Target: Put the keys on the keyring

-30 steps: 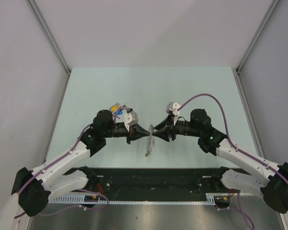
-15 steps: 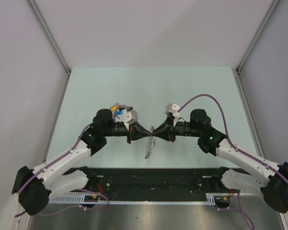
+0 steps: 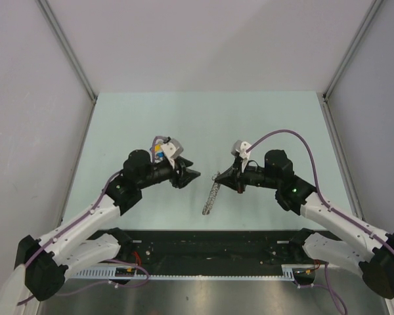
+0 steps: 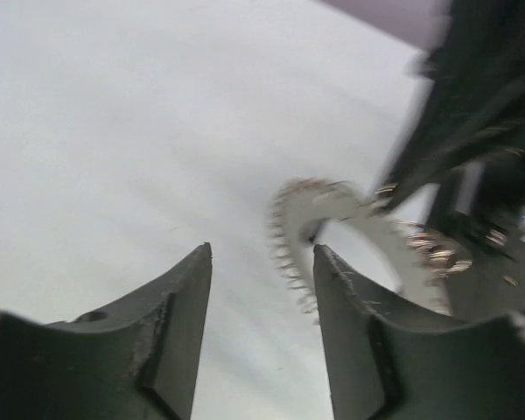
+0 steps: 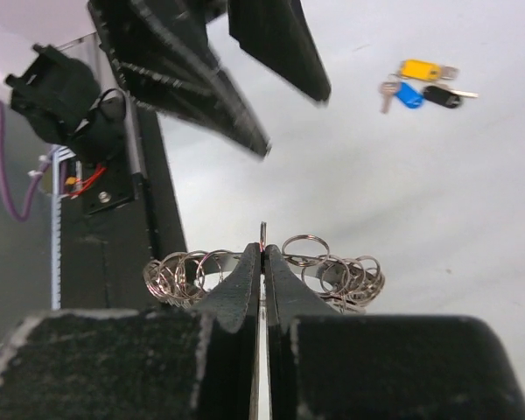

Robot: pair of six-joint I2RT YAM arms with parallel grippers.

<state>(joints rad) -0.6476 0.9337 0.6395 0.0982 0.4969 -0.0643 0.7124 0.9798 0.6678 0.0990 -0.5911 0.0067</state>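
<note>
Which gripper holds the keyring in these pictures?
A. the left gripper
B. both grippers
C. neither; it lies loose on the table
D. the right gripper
D: the right gripper is shut on the keyring, and the left gripper stands open, clear of it.

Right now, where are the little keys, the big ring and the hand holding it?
keys (image 5: 418, 69), right wrist view, on the yellow head.
keyring (image 3: 211, 197), top view, middle of the chain-like loop.
right gripper (image 5: 262, 252), right wrist view, between its shut fingertips.
</note>
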